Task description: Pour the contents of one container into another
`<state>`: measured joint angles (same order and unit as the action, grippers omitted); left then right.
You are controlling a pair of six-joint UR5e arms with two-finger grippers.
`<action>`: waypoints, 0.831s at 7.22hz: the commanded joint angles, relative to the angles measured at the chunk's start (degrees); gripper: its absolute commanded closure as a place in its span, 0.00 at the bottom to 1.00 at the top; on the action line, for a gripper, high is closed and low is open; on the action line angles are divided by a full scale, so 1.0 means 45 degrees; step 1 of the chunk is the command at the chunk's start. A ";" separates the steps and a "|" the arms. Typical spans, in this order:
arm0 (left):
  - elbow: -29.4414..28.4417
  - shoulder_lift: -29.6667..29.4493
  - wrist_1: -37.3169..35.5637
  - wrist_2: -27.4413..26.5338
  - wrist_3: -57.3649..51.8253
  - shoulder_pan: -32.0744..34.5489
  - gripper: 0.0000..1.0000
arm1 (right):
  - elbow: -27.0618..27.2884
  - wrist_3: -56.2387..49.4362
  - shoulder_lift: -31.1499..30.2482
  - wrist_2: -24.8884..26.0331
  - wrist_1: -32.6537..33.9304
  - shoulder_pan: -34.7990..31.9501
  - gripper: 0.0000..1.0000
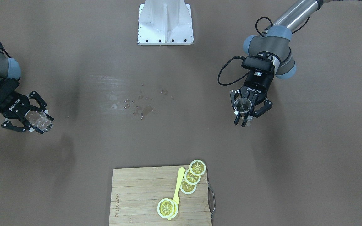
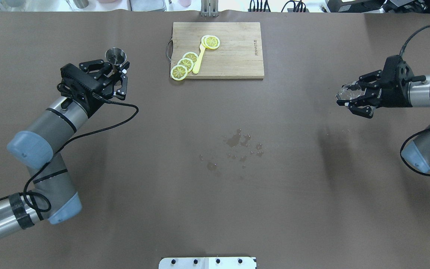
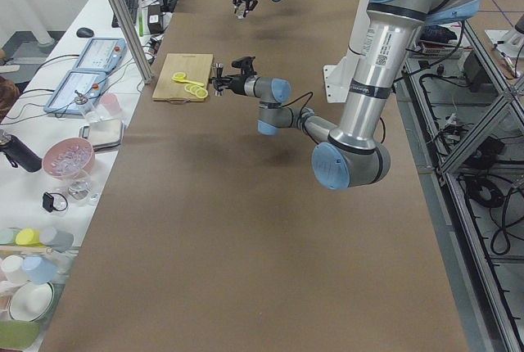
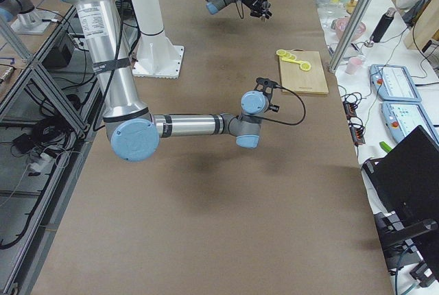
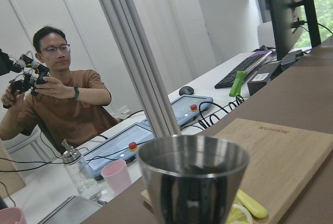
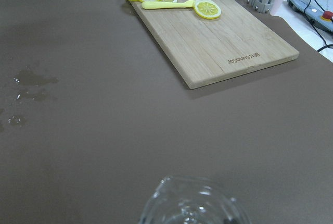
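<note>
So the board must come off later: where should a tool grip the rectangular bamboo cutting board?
Probably by the metal loop handle on the short edge of the rectangular bamboo cutting board, coming from the robot's left. The board lies flat, edges low; the loop juts out free. Keep it level: yellow lemon slices lie on it.

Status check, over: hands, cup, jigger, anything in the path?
Left hand shut on jigger, upright. Right hand shut on glass cup. Hands far apart; only wet drops on table between.
</note>
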<state>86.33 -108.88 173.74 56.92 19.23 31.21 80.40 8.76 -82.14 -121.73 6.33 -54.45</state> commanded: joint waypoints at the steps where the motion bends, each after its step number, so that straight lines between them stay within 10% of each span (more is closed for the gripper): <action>1: 0.0288 0.0328 -0.1487 -0.3688 0.1428 -0.1072 1.00 | 0.0007 0.0745 -0.0963 0.1131 -0.1709 0.0885 1.00; 6: 0.0542 0.1282 -0.5455 -0.7857 0.8567 -0.1950 1.00 | -0.3603 0.0572 0.0300 -0.0055 -0.4022 0.0967 1.00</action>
<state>88.67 -104.57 153.02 25.47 50.61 24.22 68.02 11.39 -82.88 -120.77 -9.94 -50.13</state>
